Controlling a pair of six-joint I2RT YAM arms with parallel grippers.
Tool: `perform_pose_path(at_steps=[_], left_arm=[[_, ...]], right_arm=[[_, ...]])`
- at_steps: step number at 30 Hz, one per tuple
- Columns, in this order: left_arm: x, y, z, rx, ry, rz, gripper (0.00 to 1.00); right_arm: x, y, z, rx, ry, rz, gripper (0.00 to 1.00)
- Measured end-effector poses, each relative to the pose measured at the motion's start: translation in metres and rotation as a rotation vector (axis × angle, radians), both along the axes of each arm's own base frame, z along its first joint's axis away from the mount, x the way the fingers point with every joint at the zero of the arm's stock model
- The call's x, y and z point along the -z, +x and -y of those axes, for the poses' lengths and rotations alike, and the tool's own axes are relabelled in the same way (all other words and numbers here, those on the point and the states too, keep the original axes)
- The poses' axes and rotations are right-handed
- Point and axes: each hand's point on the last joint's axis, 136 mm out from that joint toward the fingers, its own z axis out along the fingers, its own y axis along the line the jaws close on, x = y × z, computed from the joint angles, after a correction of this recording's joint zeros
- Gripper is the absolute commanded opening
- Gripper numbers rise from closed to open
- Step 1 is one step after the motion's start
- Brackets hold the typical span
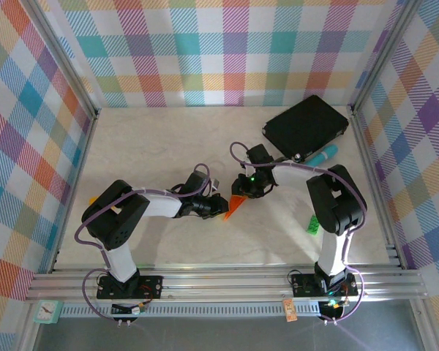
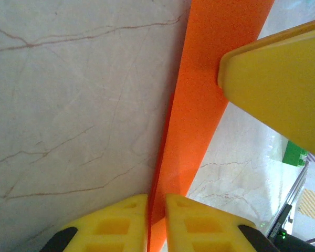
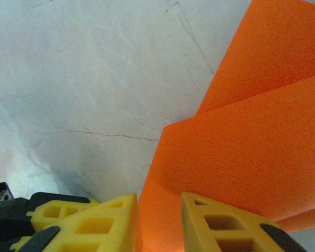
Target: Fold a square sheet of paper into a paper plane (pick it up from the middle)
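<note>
The orange paper plane [image 1: 235,206], a narrow folded dart, sits mid-table [image 1: 154,139] between the two arms. The left gripper [image 2: 156,210] pinches one edge of it, jaws almost together. The right gripper [image 3: 158,220] is at its folded layers on the opposite side, jaws part open. A black pad [image 1: 306,126] lies well apart at the far right.
</note>
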Motion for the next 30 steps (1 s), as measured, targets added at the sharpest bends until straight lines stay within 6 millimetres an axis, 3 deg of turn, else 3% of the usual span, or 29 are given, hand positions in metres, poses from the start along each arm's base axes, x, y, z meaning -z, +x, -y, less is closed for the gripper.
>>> perform_pose_path(at_steps=[30], left_arm=[[0.001, 0.0, -0.001, -0.002, 0.01, 0.0, 0.15]], right_arm=[[0.012, -0.004, 0.009, 0.023, -0.015, -0.009, 0.29]])
